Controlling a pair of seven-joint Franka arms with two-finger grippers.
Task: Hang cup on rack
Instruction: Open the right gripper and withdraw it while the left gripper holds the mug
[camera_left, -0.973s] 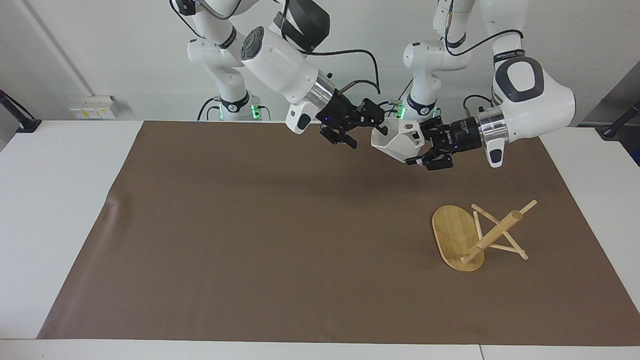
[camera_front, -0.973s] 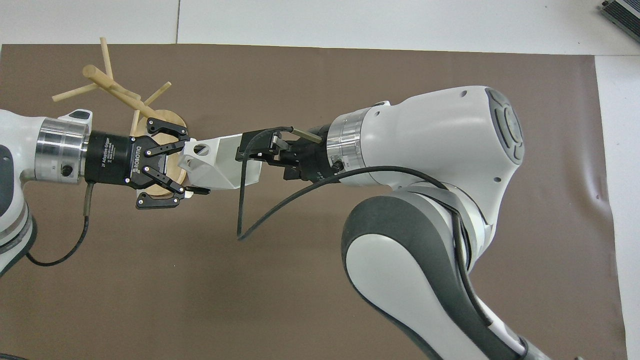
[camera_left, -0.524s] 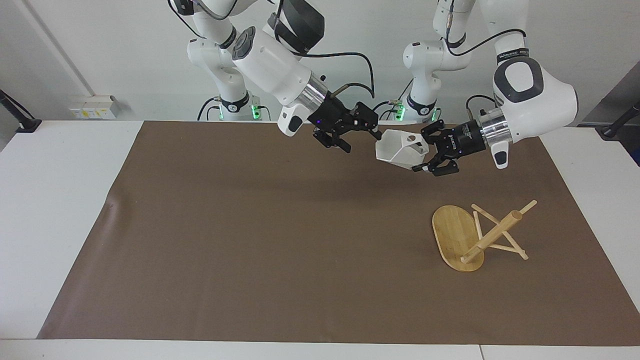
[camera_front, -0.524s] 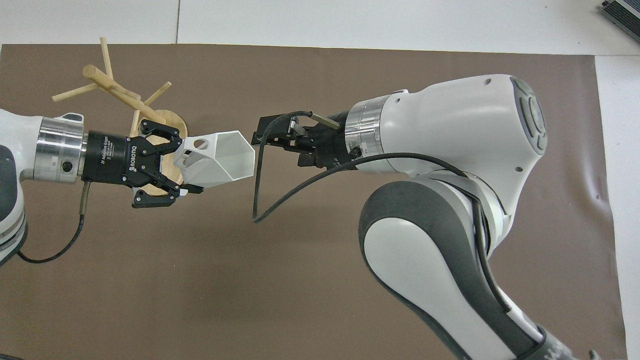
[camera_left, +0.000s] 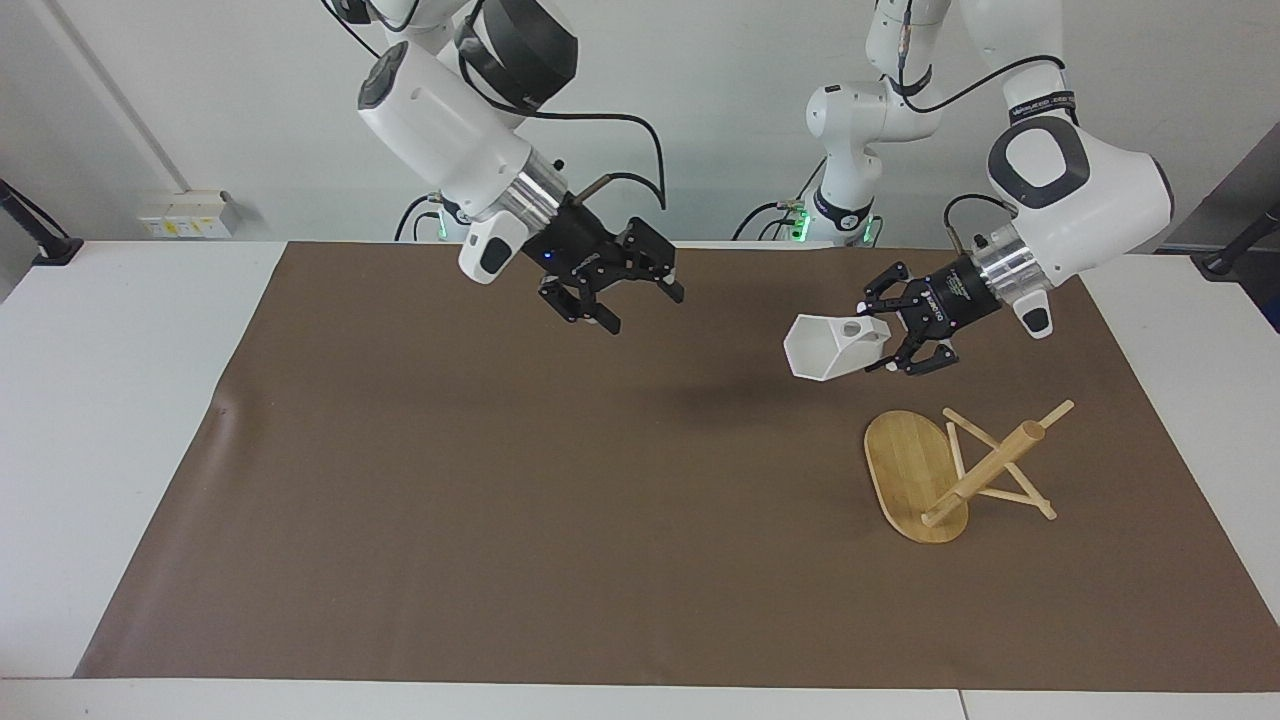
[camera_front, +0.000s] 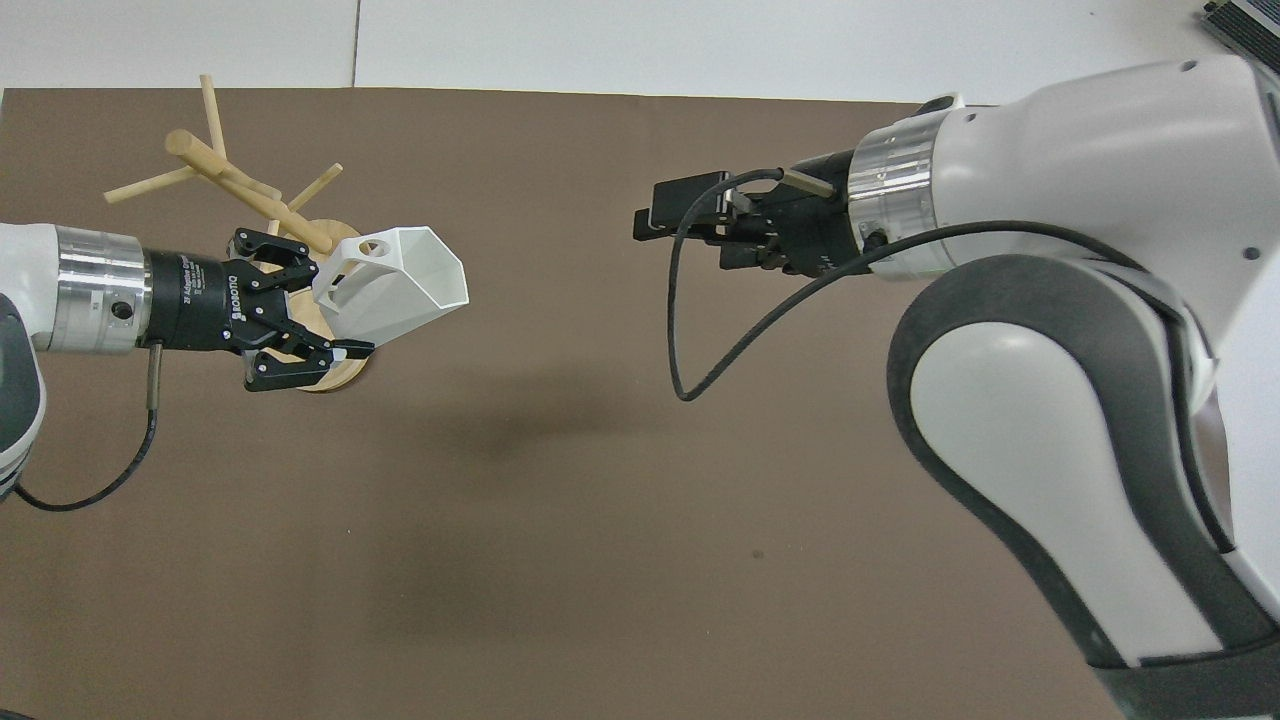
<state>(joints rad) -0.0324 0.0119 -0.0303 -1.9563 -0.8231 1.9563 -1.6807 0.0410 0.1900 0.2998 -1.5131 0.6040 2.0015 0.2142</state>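
Observation:
My left gripper (camera_left: 880, 345) is shut on the body of the white faceted cup (camera_left: 825, 350), near its base, and holds it in the air, rim pointing sideways toward the right arm's end. It is over the mat beside the base of the bamboo rack (camera_left: 905, 465). The rack's post (camera_left: 985, 470) slants toward the left arm's end with pegs up off the mat, and it stands upright on its flat base. In the overhead view the cup (camera_front: 400, 285) and left gripper (camera_front: 335, 310) cover part of the rack (camera_front: 215, 165). My right gripper (camera_left: 615, 290) is open and empty, raised over the mat (camera_front: 650, 215).
A brown mat (camera_left: 500, 500) covers most of the white table (camera_left: 120, 400). The right arm's black cable (camera_front: 690, 330) hangs in a loop below its wrist.
The right gripper has let go of the cup and drawn back toward the right arm's end. The left gripper has carried the cup lower and closer to the rack.

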